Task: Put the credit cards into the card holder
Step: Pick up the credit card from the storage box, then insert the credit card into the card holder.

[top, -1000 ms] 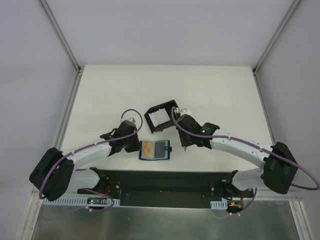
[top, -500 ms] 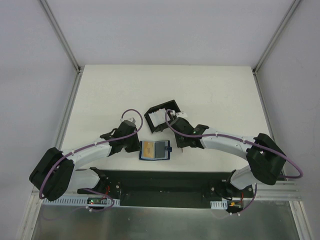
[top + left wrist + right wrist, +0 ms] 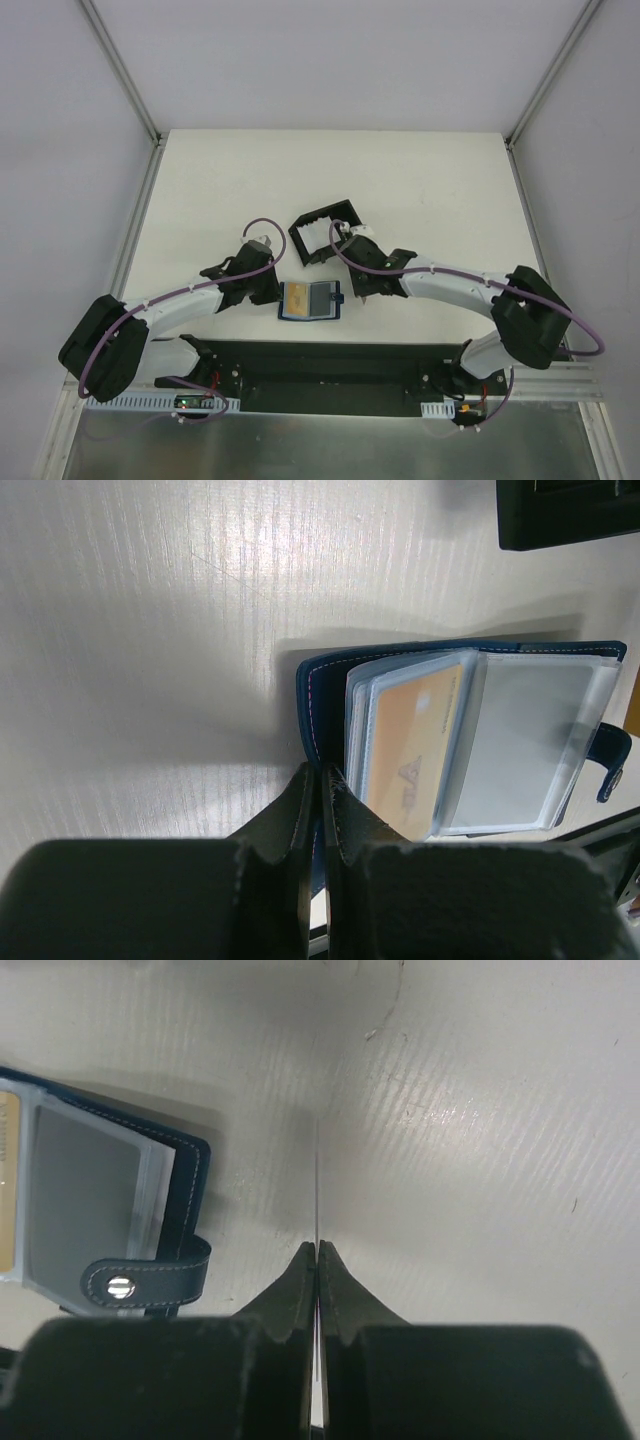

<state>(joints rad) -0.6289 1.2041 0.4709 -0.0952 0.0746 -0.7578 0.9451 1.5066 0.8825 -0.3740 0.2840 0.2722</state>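
From above, the open card holder (image 3: 312, 299) is seen on the table (image 3: 430, 190) between the left tool (image 3: 276, 293) and the right tool (image 3: 366, 297). Left wrist: its navy cover is clamped by the tool, with a tan card (image 3: 410, 750) sleeved inside. Right wrist: a credit card (image 3: 317, 1180) is pinched edge-on.

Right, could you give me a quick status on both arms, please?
Left fingers shut on card holder edge. Right fingers pinch a credit card edge-on, beside the strap. One tan card already sleeved. Black box frame stands apart, behind.
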